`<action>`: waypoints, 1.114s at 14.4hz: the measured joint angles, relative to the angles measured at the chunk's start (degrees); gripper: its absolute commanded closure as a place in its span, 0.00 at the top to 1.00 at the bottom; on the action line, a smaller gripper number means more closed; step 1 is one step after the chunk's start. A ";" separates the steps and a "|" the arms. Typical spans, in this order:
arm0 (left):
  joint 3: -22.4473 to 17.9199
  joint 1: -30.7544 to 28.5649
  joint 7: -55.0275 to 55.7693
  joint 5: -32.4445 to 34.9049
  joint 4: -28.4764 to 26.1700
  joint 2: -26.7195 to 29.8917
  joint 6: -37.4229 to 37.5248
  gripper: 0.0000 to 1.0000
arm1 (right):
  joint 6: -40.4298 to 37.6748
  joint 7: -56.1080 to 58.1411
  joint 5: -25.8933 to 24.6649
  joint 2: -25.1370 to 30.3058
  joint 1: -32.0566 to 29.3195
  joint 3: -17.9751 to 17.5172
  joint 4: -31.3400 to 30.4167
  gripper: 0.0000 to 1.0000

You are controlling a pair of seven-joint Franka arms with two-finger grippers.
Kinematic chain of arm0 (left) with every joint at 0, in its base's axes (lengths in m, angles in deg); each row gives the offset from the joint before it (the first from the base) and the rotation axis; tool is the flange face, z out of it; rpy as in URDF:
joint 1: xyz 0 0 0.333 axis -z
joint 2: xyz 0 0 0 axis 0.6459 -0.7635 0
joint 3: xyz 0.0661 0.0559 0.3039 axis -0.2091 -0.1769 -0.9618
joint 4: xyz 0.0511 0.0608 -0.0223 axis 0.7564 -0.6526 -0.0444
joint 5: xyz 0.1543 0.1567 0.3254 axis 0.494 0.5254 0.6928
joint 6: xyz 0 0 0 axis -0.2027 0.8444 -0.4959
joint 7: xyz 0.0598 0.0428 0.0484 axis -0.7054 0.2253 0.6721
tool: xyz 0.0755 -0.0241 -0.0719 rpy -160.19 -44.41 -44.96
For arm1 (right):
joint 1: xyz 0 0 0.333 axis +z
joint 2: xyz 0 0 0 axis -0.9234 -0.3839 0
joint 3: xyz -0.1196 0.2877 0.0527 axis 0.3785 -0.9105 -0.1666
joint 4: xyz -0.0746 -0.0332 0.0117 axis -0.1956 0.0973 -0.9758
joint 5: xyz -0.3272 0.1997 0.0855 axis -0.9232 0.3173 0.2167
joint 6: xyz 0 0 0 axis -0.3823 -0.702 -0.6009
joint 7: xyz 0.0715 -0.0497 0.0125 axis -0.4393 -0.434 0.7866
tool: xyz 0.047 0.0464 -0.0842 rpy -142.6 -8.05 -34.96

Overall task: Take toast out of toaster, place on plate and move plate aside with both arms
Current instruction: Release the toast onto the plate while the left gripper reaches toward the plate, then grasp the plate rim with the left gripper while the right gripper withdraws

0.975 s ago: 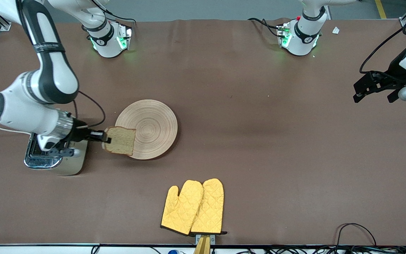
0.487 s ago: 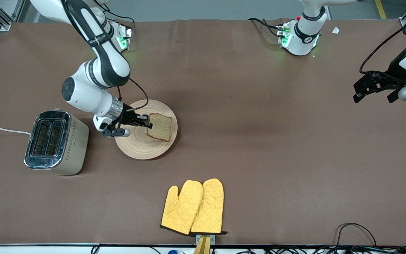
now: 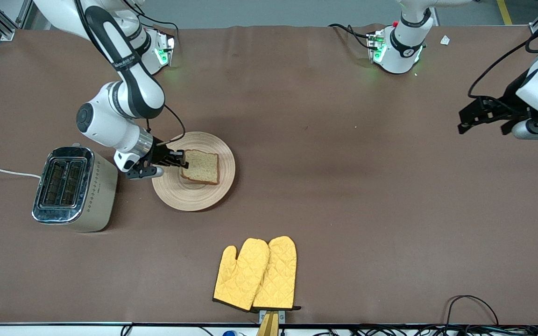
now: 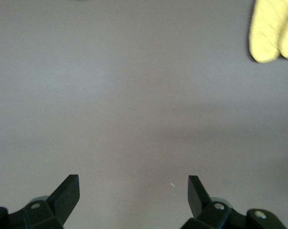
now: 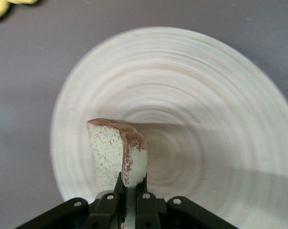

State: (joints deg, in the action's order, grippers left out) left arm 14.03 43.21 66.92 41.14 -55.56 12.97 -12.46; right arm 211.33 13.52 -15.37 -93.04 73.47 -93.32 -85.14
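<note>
The toast [image 3: 200,167] is a light brown slice held over the round pale wooden plate [image 3: 213,191]. My right gripper [image 3: 181,159] is shut on the toast's edge, over the plate's rim nearest the toaster. In the right wrist view the toast [image 5: 116,152] stands edge-on between the fingers above the plate [image 5: 206,95]. My left gripper [image 3: 466,122] is open and empty, up in the air over the left arm's end of the table; the left wrist view shows its gripper [image 4: 133,191] spread wide over bare table.
A silver toaster [image 3: 74,189] stands beside the plate toward the right arm's end. Two yellow oven mitts [image 3: 257,273] lie near the table's front edge; their tips show in the left wrist view [image 4: 272,31]. Cables run along the front edge.
My right gripper carried the toast from beside the toaster to over the plate, then drew back a little toward the toaster and lowered it. My left gripper shifted slightly.
</note>
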 measured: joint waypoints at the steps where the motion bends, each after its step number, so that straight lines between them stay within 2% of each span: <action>1: -0.03 -0.15 -0.08 -3.81 -0.57 -0.76 0.84 1.00 | 0.18 0.74 0.00 -0.17 -0.17 1.09 -0.66 1.00; 3: -0.11 -0.30 -0.06 -11.76 -2.02 -3.69 0.68 1.00 | 0.21 3.34 -0.03 -0.56 -0.36 3.42 -0.86 1.00; 6: 0.20 0.23 -0.17 -24.55 -3.16 -12.98 -4.25 1.00 | 0.09 11.29 -1.08 -0.50 -0.42 8.34 -0.82 1.00; 8: 1.36 1.62 -1.60 -32.20 -3.17 -21.07 -9.35 1.00 | -1.65 13.08 -7.91 -0.05 -0.49 12.64 0.31 1.00; 10: 3.26 3.83 -5.18 -37.75 -2.47 -29.02 -14.45 1.00 | -9.39 13.18 -12.34 1.08 -0.53 16.75 4.42 1.00; 13: 6.77 7.81 -13.42 -45.17 -0.34 -39.19 -22.00 1.00 | -26.14 11.39 -18.24 3.34 -0.56 22.24 14.79 1.00; 16: 8.30 16.33 -16.34 -50.78 2.72 -45.96 -33.90 1.00 | -38.08 7.49 -20.91 4.60 -0.73 25.28 23.15 1.00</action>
State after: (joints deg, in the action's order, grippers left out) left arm 22.33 59.54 50.58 -9.64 -52.84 -32.99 -46.35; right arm 173.25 21.00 -36.28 -88.44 72.74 -68.04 -61.99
